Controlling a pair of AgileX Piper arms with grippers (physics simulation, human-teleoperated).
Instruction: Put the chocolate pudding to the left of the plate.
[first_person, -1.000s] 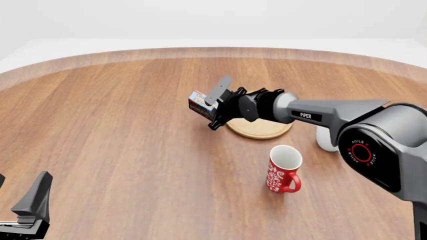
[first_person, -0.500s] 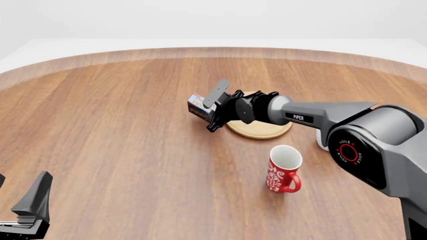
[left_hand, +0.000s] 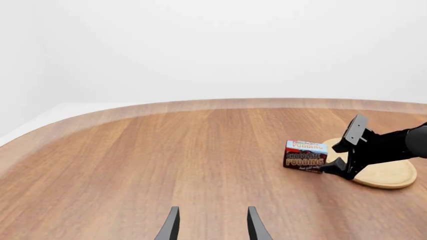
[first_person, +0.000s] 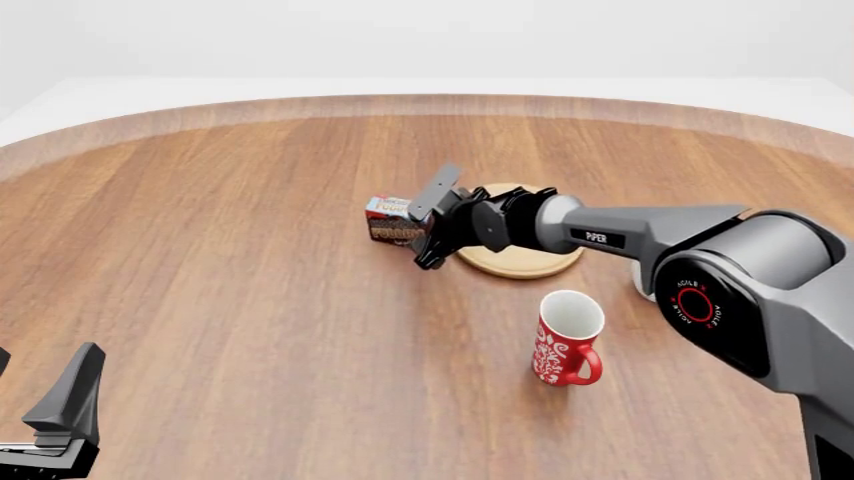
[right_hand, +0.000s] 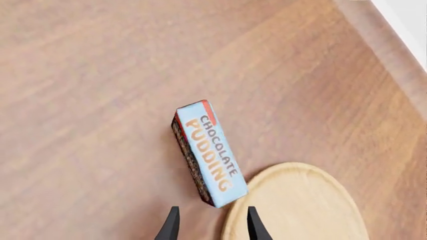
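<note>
The chocolate pudding (first_person: 388, 221) is a small brown box with a light blue top. It stands on the table just left of the plate (first_person: 527, 262), a flat light-wood disc. My right gripper (first_person: 424, 228) is open right beside the box, over the plate's left edge. In the right wrist view the chocolate pudding (right_hand: 207, 152) lies just past the gripper (right_hand: 211, 225), outside its fingers, with the plate (right_hand: 300, 210) beside it. The left wrist view shows the chocolate pudding (left_hand: 305, 155), plate (left_hand: 387, 175) and right gripper (left_hand: 340, 152) far off. My left gripper (first_person: 34, 400) is open at the near left.
A red patterned mug (first_person: 567, 340) stands in front of the plate. A white mug (first_person: 650, 282) is mostly hidden behind my right arm. The round wooden table's far edge (first_person: 427, 100) curves across the back.
The right gripper came down and slightly left with the tilted box. The box now stands on the table, out of the fingers. The left arm has not moved.
</note>
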